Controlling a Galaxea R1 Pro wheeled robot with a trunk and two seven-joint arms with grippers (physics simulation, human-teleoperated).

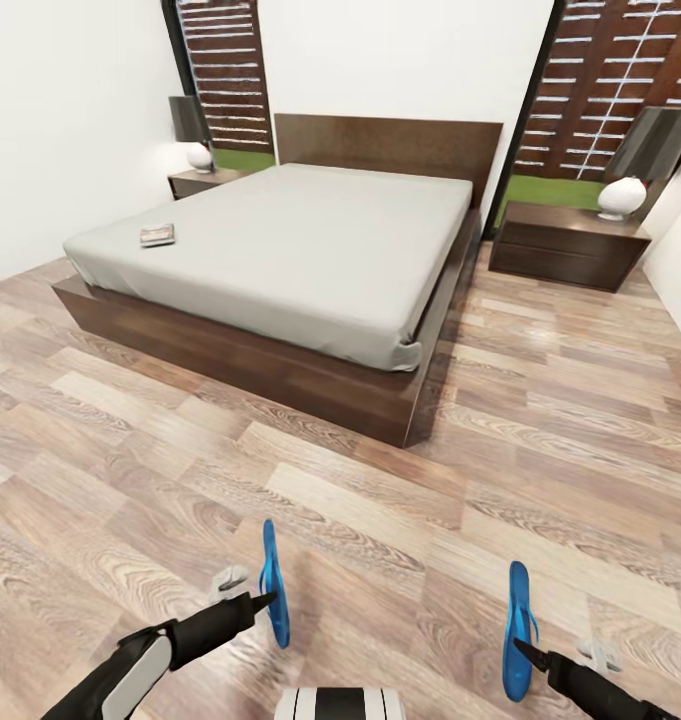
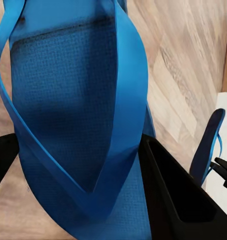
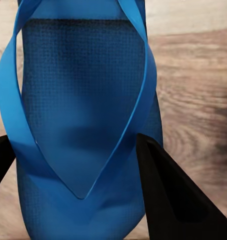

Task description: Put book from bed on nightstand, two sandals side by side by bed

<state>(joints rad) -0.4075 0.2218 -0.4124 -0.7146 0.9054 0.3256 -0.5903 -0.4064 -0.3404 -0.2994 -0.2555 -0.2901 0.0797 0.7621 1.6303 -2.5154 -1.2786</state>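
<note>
Gripping one sandal each — left gripper (image 1: 263,601) has its fingers (image 2: 178,195) closed on the left sandal (image 1: 273,583), right gripper (image 1: 525,650) likewise closed on the right sandal (image 1: 518,630). Both sandals are held on edge above the wood floor (image 1: 380,520), near the robot, well apart from each other. In each wrist view the dark fingers sit either side of the blue sole, straps facing the camera. Bed (image 1: 280,250) is farther ahead; the book (image 1: 158,235) lies on the mattress near its left edge. Nightstands flank the headboard — left nightstand (image 1: 200,181), right nightstand (image 1: 565,245), a lamp (image 1: 622,197) on each.
</note>
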